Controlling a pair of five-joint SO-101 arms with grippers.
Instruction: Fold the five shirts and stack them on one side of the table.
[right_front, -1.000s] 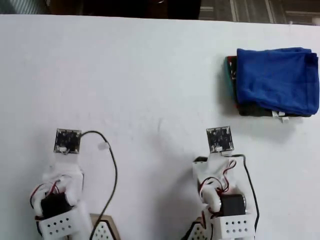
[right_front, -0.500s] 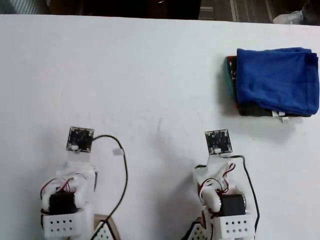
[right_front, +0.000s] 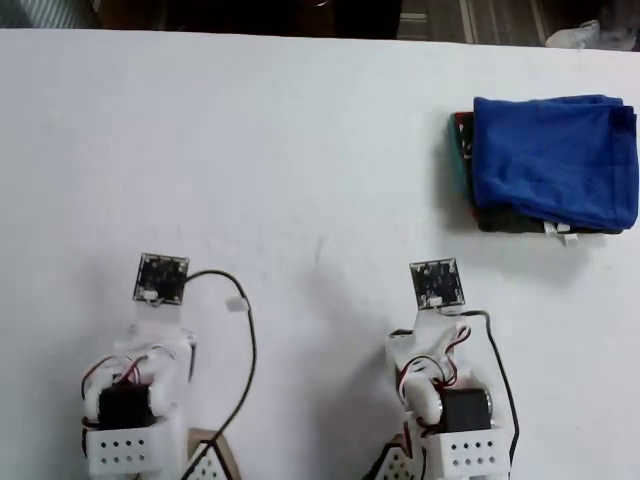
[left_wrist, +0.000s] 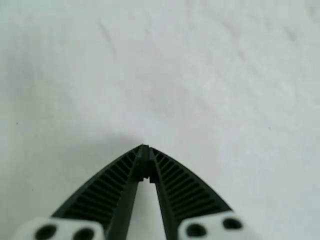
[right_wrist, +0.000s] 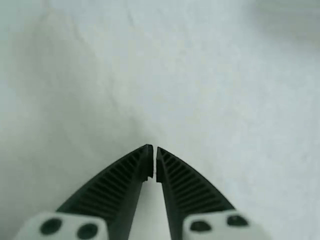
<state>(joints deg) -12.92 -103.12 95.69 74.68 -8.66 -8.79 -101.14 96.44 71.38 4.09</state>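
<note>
A stack of folded shirts (right_front: 545, 165) lies at the back right of the white table (right_front: 250, 150), a blue shirt (right_front: 556, 158) on top and darker ones showing at its edges. Both arms are drawn back at the table's front edge, far from the stack. The left arm (right_front: 135, 400) sits at the front left, the right arm (right_front: 445, 400) at the front middle-right. My left gripper (left_wrist: 145, 151) is shut with nothing in it, above bare table. My right gripper (right_wrist: 150, 151) is also shut and empty, tips nearly touching.
A black cable (right_front: 235, 350) loops over the table beside the left arm. A brown corner (right_front: 205, 460) of something shows at the front edge between the arms.
One second ago the left arm's wrist sat further left; it has shifted a little to the right and its cable loop moved with it. The right arm and the stack stayed put.
</note>
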